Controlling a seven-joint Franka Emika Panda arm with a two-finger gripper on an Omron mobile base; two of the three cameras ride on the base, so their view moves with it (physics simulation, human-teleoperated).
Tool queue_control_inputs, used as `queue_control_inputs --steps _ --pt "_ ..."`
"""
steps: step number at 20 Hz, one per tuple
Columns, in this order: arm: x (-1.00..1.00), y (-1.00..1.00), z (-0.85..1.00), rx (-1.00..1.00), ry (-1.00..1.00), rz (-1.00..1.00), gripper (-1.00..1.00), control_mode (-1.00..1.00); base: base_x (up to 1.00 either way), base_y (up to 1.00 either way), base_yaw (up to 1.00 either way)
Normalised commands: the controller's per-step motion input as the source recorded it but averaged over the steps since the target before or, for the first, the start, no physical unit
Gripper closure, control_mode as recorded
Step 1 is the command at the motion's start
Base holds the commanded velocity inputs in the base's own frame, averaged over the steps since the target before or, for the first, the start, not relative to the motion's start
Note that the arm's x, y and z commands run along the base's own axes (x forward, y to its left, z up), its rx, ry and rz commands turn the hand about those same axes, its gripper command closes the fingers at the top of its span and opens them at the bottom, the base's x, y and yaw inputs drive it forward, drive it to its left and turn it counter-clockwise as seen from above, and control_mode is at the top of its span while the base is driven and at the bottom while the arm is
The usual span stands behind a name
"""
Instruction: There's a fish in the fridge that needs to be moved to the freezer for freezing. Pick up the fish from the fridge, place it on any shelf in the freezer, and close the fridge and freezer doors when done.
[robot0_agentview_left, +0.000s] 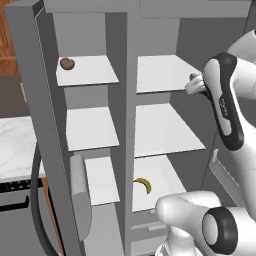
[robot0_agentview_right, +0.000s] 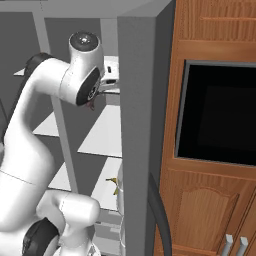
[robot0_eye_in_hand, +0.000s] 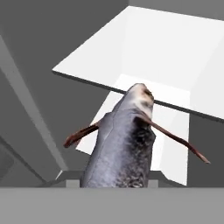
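Close in, the fingers (robot0_eye_in_hand: 114, 186) are clamped well apart around the fish (robot0_eye_in_hand: 124, 140), which hangs in the air just clear of the fridge (robot0_agentview_left: 167, 75) shelves. That looks like the carrying step. Next the fish must swing across to a shelf (robot0_agentview_left: 92, 127) in the freezer (robot0_agentview_left: 87, 100), further left, beside the brown lump (robot0_agentview_left: 67, 63).

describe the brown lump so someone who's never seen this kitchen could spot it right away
Find the tall grey side-by-side unit standing open, and look into its narrower left compartment. On the top small white shelf, near the left wall, sits the brown lump. It is round and brown, unlike the curved yellow banana low in the wider compartment.
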Motion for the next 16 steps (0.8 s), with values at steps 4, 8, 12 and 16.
queue_control_inputs --steps 4,8,12,16 --pt "-1.00 0.44 0.59 0.08 0.01 0.00 1.00 -1.00 0.00 0.00 0.00" --pt "-0.92 0.46 0.16 0.10 -0.10 0.00 1.00 -1.00 0.00 0.00 0.00" --pt "-0.88 0.62 0.00 0.11 -0.16 0.00 1.00 -1.00 0.00 0.00 0.00" --pt "-0.51 0.78 0.03 0.11 -0.09 0.00 1.00 -1.00 0.00 0.00 0.00"
